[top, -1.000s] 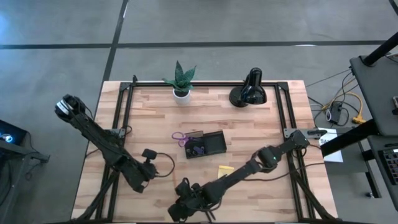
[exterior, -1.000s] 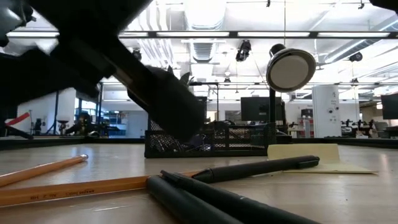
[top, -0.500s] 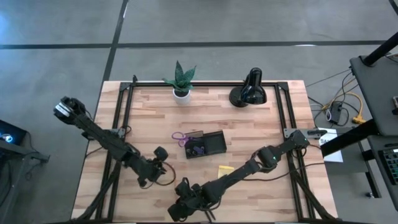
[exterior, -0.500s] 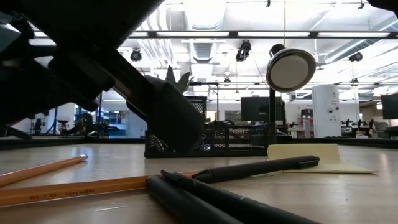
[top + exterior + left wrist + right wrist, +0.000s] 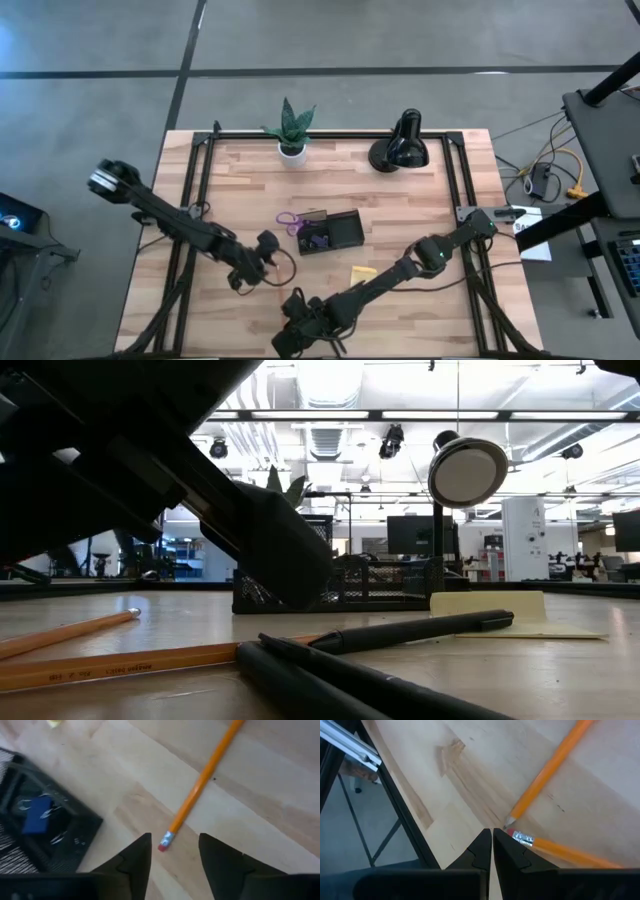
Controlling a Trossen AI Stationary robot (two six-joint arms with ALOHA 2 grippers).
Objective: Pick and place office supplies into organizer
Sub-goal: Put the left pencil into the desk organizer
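left gripper: newly spread, empty, moved in over the orange pencil eraser at lower centre | organizer: lower left of frame | right gripper: clenched, empty, at surface edge | meaning: pencil grasp looks next

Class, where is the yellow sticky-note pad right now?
In the high view the yellow sticky-note pad lies on the wooden table, just in front of the black organizer, beside the right arm's forearm.
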